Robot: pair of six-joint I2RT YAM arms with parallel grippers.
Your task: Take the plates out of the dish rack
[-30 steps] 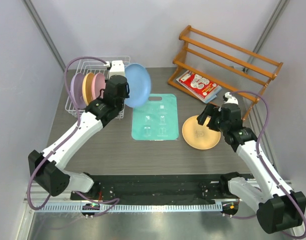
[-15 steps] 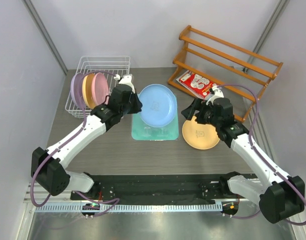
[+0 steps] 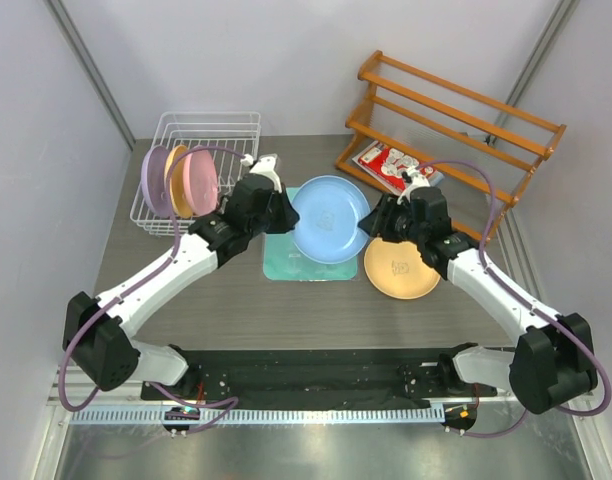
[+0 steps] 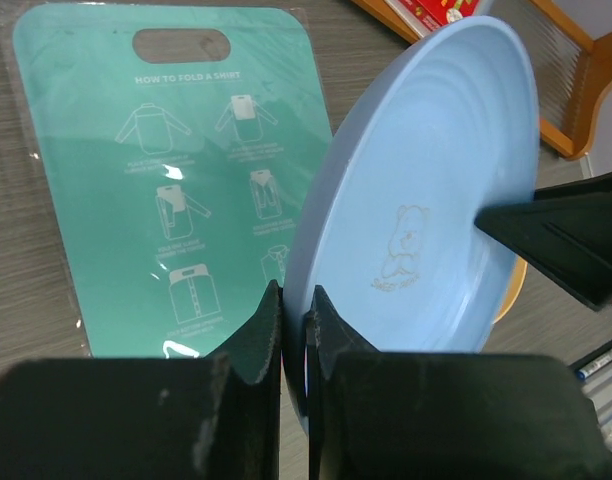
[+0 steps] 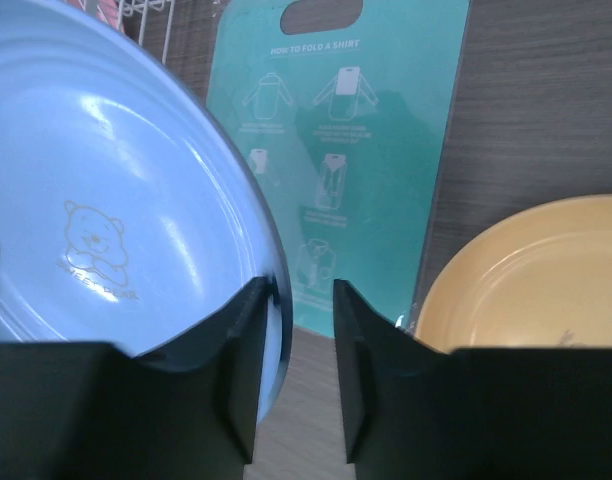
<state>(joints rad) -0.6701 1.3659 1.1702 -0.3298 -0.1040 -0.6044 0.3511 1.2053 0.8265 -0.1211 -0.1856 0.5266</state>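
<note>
A blue plate (image 3: 329,218) hangs tilted above the teal mat, held at its left rim by my left gripper (image 3: 284,214), which is shut on it (image 4: 293,300). My right gripper (image 3: 371,226) straddles the plate's right rim (image 5: 298,290). Its left finger lies against the plate's inner face (image 5: 106,200), while the other finger stands apart from the rim, so the jaws are open. A yellow-orange plate (image 3: 401,268) lies flat on the table to the right. The white wire dish rack (image 3: 201,125) at the back left holds lilac (image 3: 154,180), yellow-orange (image 3: 174,175) and pink (image 3: 199,180) plates upright.
A teal folding mat (image 3: 296,262) lies flat at the table's centre, under the blue plate. An orange-brown wooden slatted rack (image 3: 456,100) stands at the back right, with a red and white packet (image 3: 396,168) on its lowest shelf.
My left arm has carried the blue plate from beside the dish rack rightwards over the mat. My right arm has moved left onto the plate's right rim, and its jaws have narrowed.
</note>
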